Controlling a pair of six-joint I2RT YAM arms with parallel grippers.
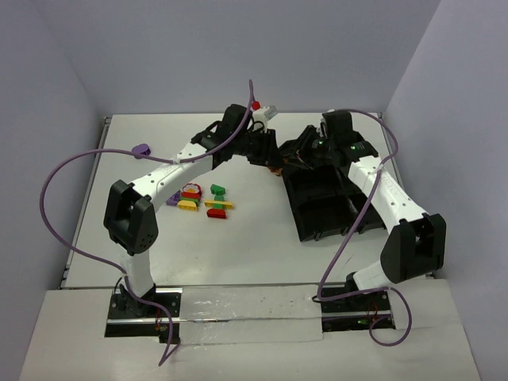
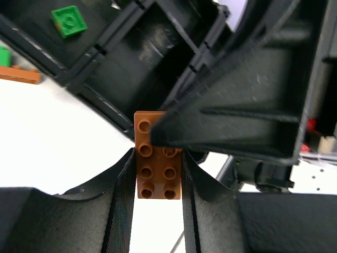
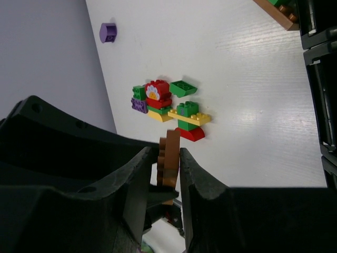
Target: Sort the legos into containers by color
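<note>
An orange lego brick [image 2: 158,174] with two rows of studs hangs above the table beside the black divided tray [image 1: 317,214]. My left gripper [image 2: 158,158] is shut on its long sides. My right gripper [image 3: 169,158] meets it from the other side, fingers pressed on the studded and flat faces of the same brick [image 3: 171,153]. The two grippers, left [image 1: 262,152] and right [image 1: 286,159], touch at the tray's far left corner. Several loose legos [image 1: 202,200] in red, yellow, green and purple lie clustered on the table. A green brick [image 2: 69,21] lies in a tray compartment [image 2: 158,58].
A lone purple brick [image 1: 141,148] sits far left near the wall, also seen in the right wrist view [image 3: 108,32]. A long orange piece [image 3: 274,13] lies by the tray's edge [image 3: 321,79]. Purple cables loop over both arms.
</note>
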